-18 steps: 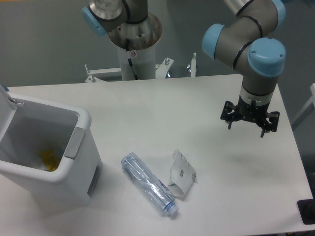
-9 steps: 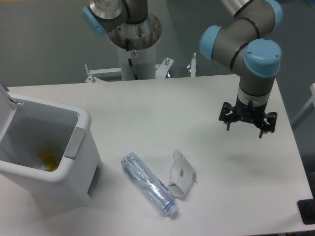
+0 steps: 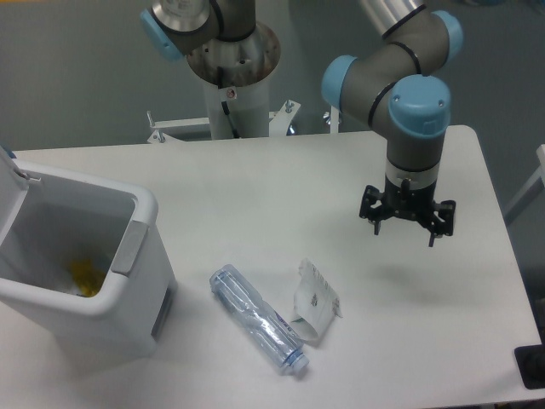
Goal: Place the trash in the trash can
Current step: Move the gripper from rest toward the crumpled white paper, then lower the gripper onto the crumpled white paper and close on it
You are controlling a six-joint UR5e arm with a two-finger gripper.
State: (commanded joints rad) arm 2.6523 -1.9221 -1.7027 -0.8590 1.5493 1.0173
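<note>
Two pieces of trash are lying beside the bin (image 3: 140,213).
The gripper (image 3: 406,223) is hanging wide open, apart from bottle (image 3: 257,319) and packet (image 3: 313,300).

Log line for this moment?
tool: open, empty, above table | bottle, packet: on table | trash can: lid open

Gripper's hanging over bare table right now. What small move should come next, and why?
Probably carry the gripper further toward the white packet, then lower. Its fingers are spread and empty, off to the side and above the table, while the packet and the clear water bottle lie untouched beside the open trash can.
</note>
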